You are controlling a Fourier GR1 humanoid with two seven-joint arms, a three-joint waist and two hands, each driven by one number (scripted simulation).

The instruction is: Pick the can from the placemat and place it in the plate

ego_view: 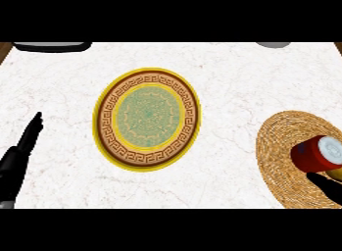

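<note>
Head view:

- One can (319, 158), red with a pale round end, standing upright on the woven placemat (289, 147), toward that mat's near right part.
- One placemat, round and straw-coloured, at the right of the worktop (231, 68), cut by the picture's right and lower edges.
- One plate (147, 119), gold-rimmed with a brown key-pattern ring and a green middle, at the centre of the worktop, well apart from the placemat and bare of any load.
- Two hands. Right hand (331, 188) coming in at the lower right, over the near part of the placemat, dark fingers reaching just under the can and seeming to touch its lower side; mostly cut by the edge, so whether clenched, released or grasping cannot be told.
- Left hand (21, 147) at the lower left, resting over bare marble, fingers straight and together, released, holding nothing, well apart from the plate.
- Two other things at the far edge: a dark object with a pale underside (52, 46) at top left and a grey rounded object (275, 44) at top right, both cut off, kind unclear.
- Nothing between can and plate but bare marble.
</note>
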